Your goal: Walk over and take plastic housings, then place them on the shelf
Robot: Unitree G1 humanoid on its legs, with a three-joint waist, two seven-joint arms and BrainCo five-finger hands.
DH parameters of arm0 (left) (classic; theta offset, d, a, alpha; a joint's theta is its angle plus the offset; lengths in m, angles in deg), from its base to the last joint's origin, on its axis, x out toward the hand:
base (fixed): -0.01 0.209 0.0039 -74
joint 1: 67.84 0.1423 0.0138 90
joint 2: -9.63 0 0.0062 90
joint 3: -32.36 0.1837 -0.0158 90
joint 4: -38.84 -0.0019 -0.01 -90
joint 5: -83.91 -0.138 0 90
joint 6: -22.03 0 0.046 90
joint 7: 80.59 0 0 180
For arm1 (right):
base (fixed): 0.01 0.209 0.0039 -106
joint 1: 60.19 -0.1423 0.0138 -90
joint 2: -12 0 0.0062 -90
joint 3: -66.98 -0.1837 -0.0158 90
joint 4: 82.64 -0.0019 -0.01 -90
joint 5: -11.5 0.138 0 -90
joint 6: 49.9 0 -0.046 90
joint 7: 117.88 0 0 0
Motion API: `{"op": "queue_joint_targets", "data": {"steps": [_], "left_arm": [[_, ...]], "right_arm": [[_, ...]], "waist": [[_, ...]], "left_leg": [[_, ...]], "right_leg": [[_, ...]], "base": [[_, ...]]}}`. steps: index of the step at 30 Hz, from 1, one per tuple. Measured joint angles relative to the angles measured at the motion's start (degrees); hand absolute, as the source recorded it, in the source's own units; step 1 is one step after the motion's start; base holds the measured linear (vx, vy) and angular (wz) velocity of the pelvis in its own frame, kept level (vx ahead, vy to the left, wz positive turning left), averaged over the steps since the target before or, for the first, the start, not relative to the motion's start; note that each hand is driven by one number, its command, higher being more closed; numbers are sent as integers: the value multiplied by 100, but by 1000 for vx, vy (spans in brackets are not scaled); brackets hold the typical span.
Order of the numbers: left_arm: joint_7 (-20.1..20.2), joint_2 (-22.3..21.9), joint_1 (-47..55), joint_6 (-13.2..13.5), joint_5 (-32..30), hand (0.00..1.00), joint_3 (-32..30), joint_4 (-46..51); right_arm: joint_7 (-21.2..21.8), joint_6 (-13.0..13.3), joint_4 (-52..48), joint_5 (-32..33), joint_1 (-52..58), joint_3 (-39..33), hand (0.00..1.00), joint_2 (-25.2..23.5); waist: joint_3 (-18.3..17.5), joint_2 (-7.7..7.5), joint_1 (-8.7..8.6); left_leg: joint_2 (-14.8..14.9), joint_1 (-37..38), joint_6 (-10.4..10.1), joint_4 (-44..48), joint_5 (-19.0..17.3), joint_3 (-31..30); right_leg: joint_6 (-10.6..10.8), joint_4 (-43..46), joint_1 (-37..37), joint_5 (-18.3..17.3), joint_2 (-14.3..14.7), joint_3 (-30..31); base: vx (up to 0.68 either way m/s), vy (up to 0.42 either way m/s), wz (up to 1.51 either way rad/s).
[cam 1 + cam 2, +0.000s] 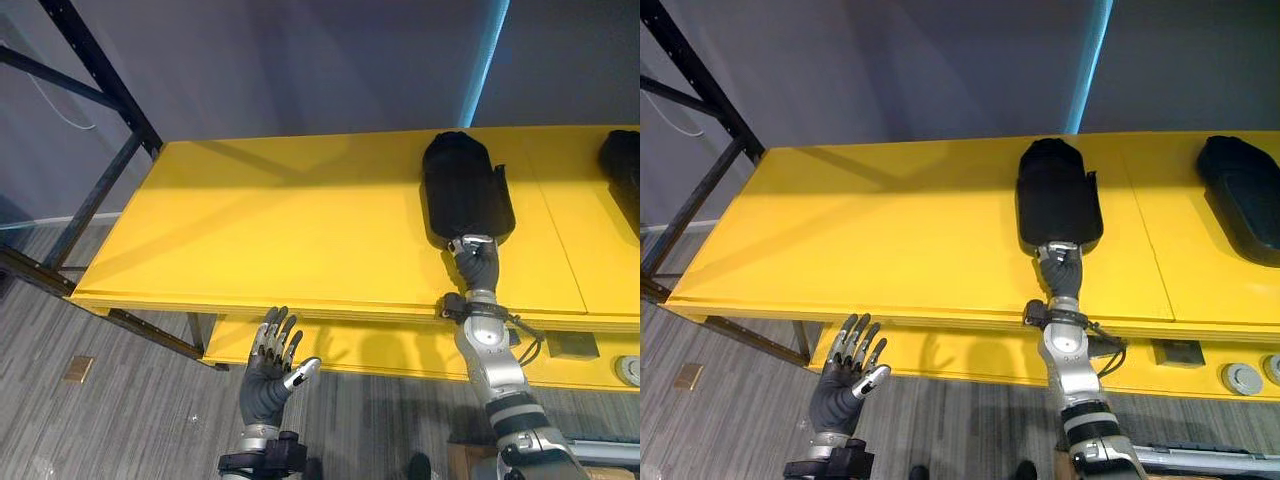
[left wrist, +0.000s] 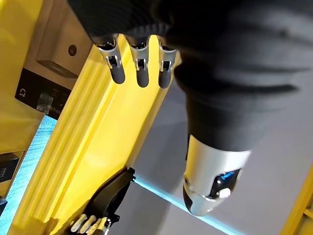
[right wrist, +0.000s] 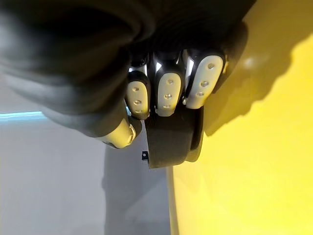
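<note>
— Black plastic is lying flat on the yellow shelf, isn't it?

— Yes. The housing is resting on the top level, set back from the front edge. The right hand is pushing against its near end, with its fingers closed into a fist.

— What are you worrying about from here?

— The push. If the arm is reaching too far while the fist is pushing, I judge it will be driving the housing toward the back edge, where it could tip off.

— And the left hand?

— It is held out in front of the front edge, fingers spread, holding nothing.

— What else is the shelf carrying?

— A second housing is lying well apart at the right end. On the lower board, a dark block and grey round parts are sitting.
</note>
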Motion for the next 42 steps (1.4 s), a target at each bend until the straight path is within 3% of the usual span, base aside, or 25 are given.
{"op": "queue_joint_targets", "data": {"steps": [5,8,9,12,14,15,18,20,21,23,24,26,27,28,29,30,31,33,34,35,37,39,40,41,42], "left_arm": [[0,-22,-68,4,-2,0,2,1],[0,-60,-191,4,-13,0,-1,0],[0,-61,-249,3,-21,0,-7,-1],[0,-76,-321,2,-141,0,-110,-1],[3,-73,-284,-2,-170,0,-214,-9],[5,-48,-281,-6,-170,0,-230,-9],[4,-59,-234,-41,-250,0,-161,-45],[39,-35,-363,-45,-392,0,-25,-185],[48,64,-591,-46,-464,0,61,-348],[57,173,-847,-56,-549,0,158,-522],[59,175,-983,-66,-583,0,172,-558],[54,185,-1380,-56,-745,0,140,-603],[55,199,-1789,-59,-810,0,36,-705],[37,150,-2099,-42,-879,0,-171,-880],[15,104,-2224,-43,-890,0,-217,-1004],[-17,36,-2297,-42,-891,0,-260,-1076],[-38,-11,-2278,-32,-890,0,-298,-1097],[-45,-24,-2308,-30,-889,0,-290,-1210],[-60,-69,-2562,-210,-1153,0,-173,-2072],[-46,-184,-2566,-303,-1281,0,-138,-2230],[-42,-334,-2571,-322,-1365,0,-125,-2266],[8,-385,-2567,-231,-1513,0,-194,-2567],[34,-368,-2533,-208,-1585,0,-367,-2955],[13,-383,-2475,-331,-1705,0,-738,-3526],[-88,-390,-2164,-527,-1907,0,-1106,-3843]], "right_arm": [[57,29,79,53,-100,-45,100,-6],[126,26,-787,196,577,-164,100,-240],[201,41,-1352,227,1113,-204,0,-490],[390,53,-2403,364,2305,-8,0,-1165],[599,55,-2752,545,2883,292,0,-1400],[732,54,-2975,672,3216,507,0,-1460],[1093,53,-3589,894,3988,649,0,-1332],[1244,49,-3910,902,4658,323,0,-1318],[1289,33,-4090,919,5127,20,0,-1416],[1335,3,-4338,978,5693,-310,0,-1589],[1341,-3,-4485,1013,5850,-406,0,-1657],[1361,-2,-4611,1082,5838,-481,0,-1695],[1340,-5,-4576,1077,5651,-550,0,-1770],[1292,-7,-4523,1054,5427,-631,0,-1884],[1231,-6,-4487,1025,5405,-669,0,-1918],[1165,-9,-4405,902,5386,-738,0,-1968],[1109,-9,-4391,836,5355,-777,0,-1972],[1025,-9,-4317,628,5300,-792,0,-1973],[830,-115,-3465,312,5004,-867,0,-1913],[806,-241,-3235,312,4984,-861,0,-1821],[806,-297,-3194,310,5013,-851,0,-1734],[810,-281,-3041,166,4912,-864,0,-1717],[809,-291,-2657,142,4717,-862,0,-1713],[711,-387,-2062,-80,4327,-818,0,-1588],[598,-524,-1497,-279,3942,-600,0,-1370]], "waist": [[60,0,-1],[85,-12,-5],[96,-25,-19],[145,-125,-87],[162,-267,-200],[167,-397,-229],[36,-412,-290],[-151,-466,-538],[-189,-586,-673],[-237,-753,-751],[-239,-817,-790],[-265,-979,-871],[-250,-1022,-879],[-153,-1001,-914],[-127,-955,-944],[-73,-866,-941],[-27,-767,-906],[-30,-700,-937],[-42,-665,-922],[-83,-497,-923],[-102,-446,-892],[-110,-413,-829],[-32,-409,-754],[170,-339,-665],[192,-284,-549]], "left_leg": [[-4,-11,5,-19,33,-79],[0,25,5,-4,40,-98],[4,77,5,-2,40,-62],[55,424,-20,2,-56,368],[112,583,-92,317,-434,531],[137,510,-130,948,-900,335],[165,409,-258,2422,-2111,-1273],[151,421,-80,2504,-2462,-1367],[64,447,-45,2495,-2455,-1212],[-88,497,-5,2573,-2434,-814],[-148,501,26,2622,-2451,-489],[-264,444,347,2696,-2470,334],[-190,339,489,2607,-2400,923],[-53,375,593,2461,-2310,1514],[16,418,617,2403,-2260,1772],[157,619,611,2235,-2170,2285],[328,755,611,2200,-2136,2707],[480,809,567,2196,-2109,3123],[654,798,245,2125,-1946,3666],[804,833,149,2069,-1889,3638],[899,1009,70,1861,-1798,3580],[1111,967,-56,2187,-1689,3465],[1387,774,41,3001,-1705,3183],[1659,307,607,4390,-1579,2210],[1438,-254,532,5122,-1664,1013]], "right_leg": [[5,13,25,-12,-6,-83],[9,12,74,-28,-2,-105],[9,16,109,-36,2,-79],[13,98,188,-75,52,313],[44,133,241,-119,135,695],[37,189,241,-168,207,1013],[42,304,222,-178,661,1874],[79,357,83,-155,751,2123],[104,439,-20,-63,701,2269],[214,535,-204,41,649,2706],[288,522,-289,160,633,3028],[351,430,-654,724,669,3378],[-69,-128,-840,1754,811,3097],[-259,247,-1091,1627,876,1958],[-492,654,-1124,1097,874,1411],[-576,1497,-1092,167,854,881],[-479,2190,-955,-534,771,705],[-295,2683,-744,-1086,429,649],[99,1463,-117,-997,11,563],[8,1264,-40,-906,238,597],[-17,1261,27,-894,414,579],[-219,1205,152,-1041,555,540],[-282,1201,320,-1147,638,517],[-371,1139,694,-1138,761,520],[-416,1086,770,-1193,787,595]], "base": [[-17,10,8],[-1,8,4],[25,13,-20],[27,27,-57],[10,26,-108],[14,44,-132],[36,130,-170],[27,192,-85],[11,162,-62],[-24,164,-106],[-87,233,-190],[-151,176,-206],[-253,80,-232],[-263,44,-215],[-235,33,-196],[-181,107,-188],[-132,105,-194],[-145,-89,-227],[-145,-394,-261],[-69,-435,-207],[35,-235,-31],[14,-195,-11],[7,-213,0],[-31,-267,-16],[-61,-164,-33]]}}
